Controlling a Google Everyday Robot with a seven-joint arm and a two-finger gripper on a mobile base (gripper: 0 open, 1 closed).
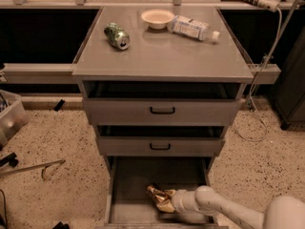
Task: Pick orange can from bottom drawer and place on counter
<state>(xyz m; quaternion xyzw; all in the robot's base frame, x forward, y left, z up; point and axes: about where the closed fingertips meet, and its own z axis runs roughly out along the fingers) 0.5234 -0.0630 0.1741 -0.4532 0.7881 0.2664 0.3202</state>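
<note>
Three grey drawers are sitting stacked under the tabletop (162, 56), and all three are standing open by differing amounts. The top drawer (190, 112) and the middle drawer (190, 147), each with a black handle, are projecting only a little. The bottom drawer (138, 180) is sticking out furthest, showing a plain grey floor.

The orange can (158, 197) is lying on that floor toward the front of the bottom drawer, slightly right of its middle, its mottled gold-brown surface catching the light. The white arm (214, 208) is reaching in from the lower right corner of the view, and the end effector (167, 202) is sitting right against the can's right side, low inside the drawer. Whether the end effector is clamping the can or merely touching it is something I cannot tell, since the two are blending together.

On the tabletop, a green can (117, 36) is lying on its side at the left. A pale bowl (157, 18) is sitting near the back edge, and a plastic bottle (193, 28) is lying just beside it to the right.
</note>
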